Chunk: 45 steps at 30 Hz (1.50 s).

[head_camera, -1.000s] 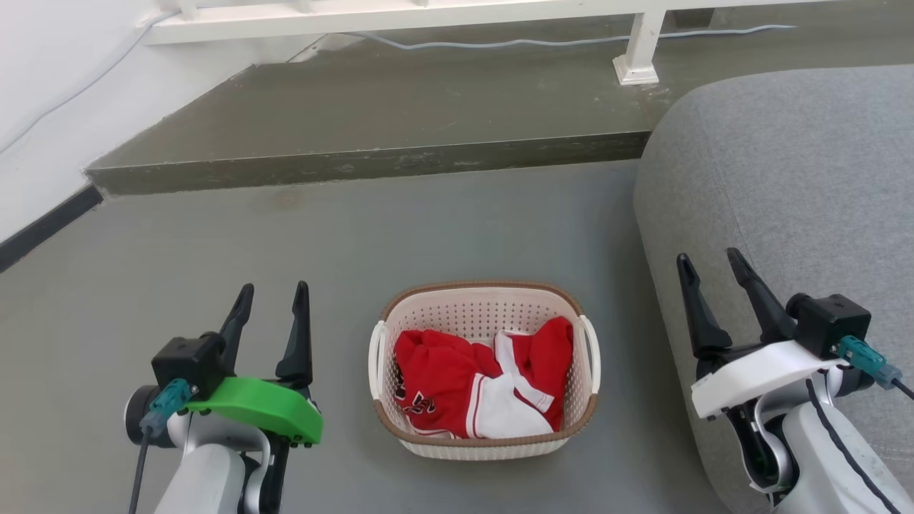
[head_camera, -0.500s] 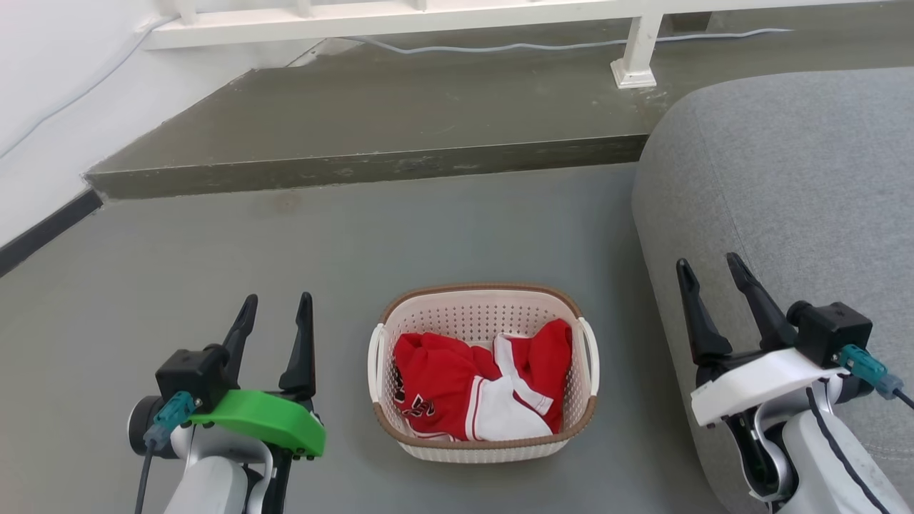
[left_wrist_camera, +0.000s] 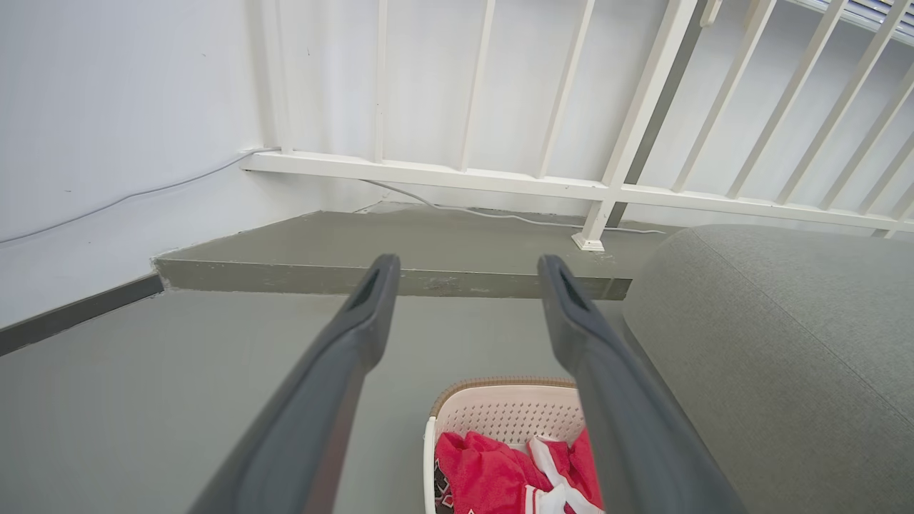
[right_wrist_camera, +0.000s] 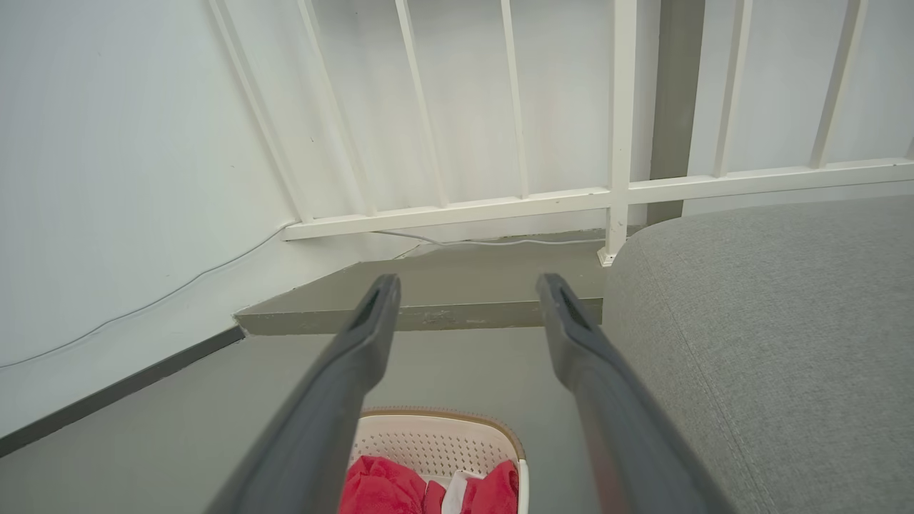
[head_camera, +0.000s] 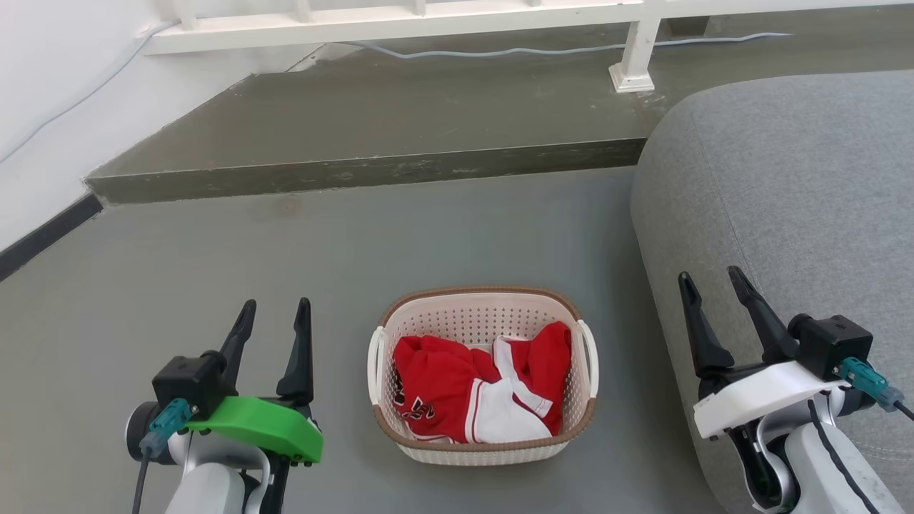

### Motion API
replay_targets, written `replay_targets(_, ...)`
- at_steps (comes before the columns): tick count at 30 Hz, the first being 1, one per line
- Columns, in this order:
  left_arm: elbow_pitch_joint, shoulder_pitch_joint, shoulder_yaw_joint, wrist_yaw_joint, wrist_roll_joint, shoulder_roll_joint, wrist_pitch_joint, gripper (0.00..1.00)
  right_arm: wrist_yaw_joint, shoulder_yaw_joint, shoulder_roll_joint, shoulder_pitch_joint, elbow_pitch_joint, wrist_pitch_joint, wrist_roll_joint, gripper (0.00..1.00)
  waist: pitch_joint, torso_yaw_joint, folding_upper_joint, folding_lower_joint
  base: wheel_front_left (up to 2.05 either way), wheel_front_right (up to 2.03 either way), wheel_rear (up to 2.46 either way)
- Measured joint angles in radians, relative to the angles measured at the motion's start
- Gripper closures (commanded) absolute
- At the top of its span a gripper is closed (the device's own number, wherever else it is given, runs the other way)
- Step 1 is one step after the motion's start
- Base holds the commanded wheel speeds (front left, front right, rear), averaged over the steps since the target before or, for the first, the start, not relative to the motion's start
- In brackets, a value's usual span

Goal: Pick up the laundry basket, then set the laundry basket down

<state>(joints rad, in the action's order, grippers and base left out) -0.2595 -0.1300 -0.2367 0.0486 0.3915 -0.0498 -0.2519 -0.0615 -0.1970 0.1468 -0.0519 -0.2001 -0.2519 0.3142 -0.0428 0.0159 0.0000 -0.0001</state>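
Note:
The laundry basket (head_camera: pixel 483 318) stands on the grey floor between my two arms, cream-white and perforated with a brown rim and white side handles, holding red and white clothes. It also shows low in the left wrist view (left_wrist_camera: pixel 503 410) and the right wrist view (right_wrist_camera: pixel 435 439). My left gripper (head_camera: pixel 275 308) is open to the basket's left, apart from it, with nothing between its fingers. To the basket's right my right gripper (head_camera: pixel 710 278) is open and empty in front of the sofa. Open fingers frame both wrist views: left gripper (left_wrist_camera: pixel 468 265), right gripper (right_wrist_camera: pixel 468 284).
A grey sofa (head_camera: pixel 785 185) fills the right side, close to the basket and my right arm. A raised concrete step (head_camera: pixel 371 121) runs across the back, with a white railing (head_camera: pixel 635 50) and a cable on it. A white wall (head_camera: pixel 43 93) stands at the left.
The whole head view has shifted slightly, so the basket sits a little lower in it. Both grippers stay open and keep their places beside the basket.

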Motion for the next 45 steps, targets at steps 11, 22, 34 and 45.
replay_targets(11, -0.038, 0.022, -0.001, 0.011, 0.001, 0.006, 0.005, 1.0, -0.006, -0.001, -0.023, 0.021, -0.037, 0.0, -0.007, 1.0, -0.002, -0.001, 0.0, 0.0, 0.0, 0.0, 0.0)
replay_targets(22, -0.052, 0.043, 0.014, 0.013, 0.076, 0.008, 0.024, 1.0, -0.008, 0.01, -0.035, 0.043, -0.052, 0.014, 0.067, 1.0, 0.002, -0.002, 0.0, 0.0, 0.0, 0.0, 0.0)
replay_targets(34, -0.05, 0.043, 0.045, 0.021, 0.226, 0.009, 0.066, 1.0, -0.009, 0.043, -0.045, 0.042, -0.051, 0.052, 0.238, 1.0, 0.006, -0.004, 0.0, 0.0001, 0.0, 0.0, 0.0)
replay_targets(45, -0.049, 0.043, 0.077, 0.022, 0.338, 0.009, 0.103, 1.0, -0.017, 0.076, -0.051, 0.041, -0.051, 0.09, 0.358, 1.0, 0.01, -0.006, 0.0, 0.0001, 0.0, 0.0, 0.0)
